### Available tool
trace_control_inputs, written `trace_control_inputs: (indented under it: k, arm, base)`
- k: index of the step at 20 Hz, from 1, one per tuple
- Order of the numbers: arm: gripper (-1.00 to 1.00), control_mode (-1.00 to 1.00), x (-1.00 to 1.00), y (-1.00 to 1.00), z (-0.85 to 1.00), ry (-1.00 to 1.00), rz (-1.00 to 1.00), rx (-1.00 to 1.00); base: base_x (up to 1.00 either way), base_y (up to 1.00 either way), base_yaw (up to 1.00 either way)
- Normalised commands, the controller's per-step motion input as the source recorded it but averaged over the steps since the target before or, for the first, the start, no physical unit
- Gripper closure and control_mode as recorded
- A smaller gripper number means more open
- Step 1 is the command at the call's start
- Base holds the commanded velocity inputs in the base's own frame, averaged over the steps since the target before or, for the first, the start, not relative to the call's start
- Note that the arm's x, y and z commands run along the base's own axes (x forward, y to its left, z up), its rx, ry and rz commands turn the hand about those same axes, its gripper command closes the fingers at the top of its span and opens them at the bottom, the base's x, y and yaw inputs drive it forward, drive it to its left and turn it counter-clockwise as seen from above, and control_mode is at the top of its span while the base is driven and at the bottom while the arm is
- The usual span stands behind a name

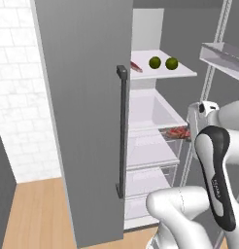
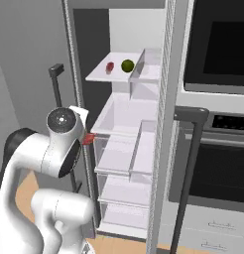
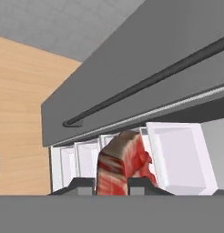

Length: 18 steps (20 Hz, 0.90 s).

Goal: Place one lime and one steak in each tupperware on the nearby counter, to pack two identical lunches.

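Pincer (image 3: pixel 112 182) clenched on steak (image 3: pixel 124 164), bottom centre of hand view; same steak mid-right in left base view, just outside open fridge (image 1: pixel 155 112). Step in hand, as judged: carry steak clear of fridge toward counter. Do well: keep grip firm, draw back level, avoid door (image 1: pixel 87 112) and handle (image 1: pixel 122 131). Arm folded low right, elbow bent, hand level at middle shelf height. Farther back, upper shelf (image 1: pixel 184 72): two limes (image 1: pixel 163 62), plus red piece, probably second steak (image 1: pixel 136 66).
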Motion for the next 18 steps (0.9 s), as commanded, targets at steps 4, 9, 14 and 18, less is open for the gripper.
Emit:
trace_control_inputs:
  k: [4,9,14,18]
  arm:
    - [1.0,1.0,0.0,0.0,0.0,0.0,0.0,0.0]
    - [1.0,1.0,0.0,0.0,0.0,0.0,0.0,0.0]
    - [1.0,1.0,0.0,0.0,0.0,0.0,0.0,0.0]
    - [1.0,1.0,0.0,0.0,0.0,0.0,0.0,0.0]
  base:
    - [-1.0,-0.03,-0.08]
    - [-1.0,-0.59,-0.17]
    - [-0.93,-0.96,-0.32]
    - [-0.51,-1.0,-0.41]
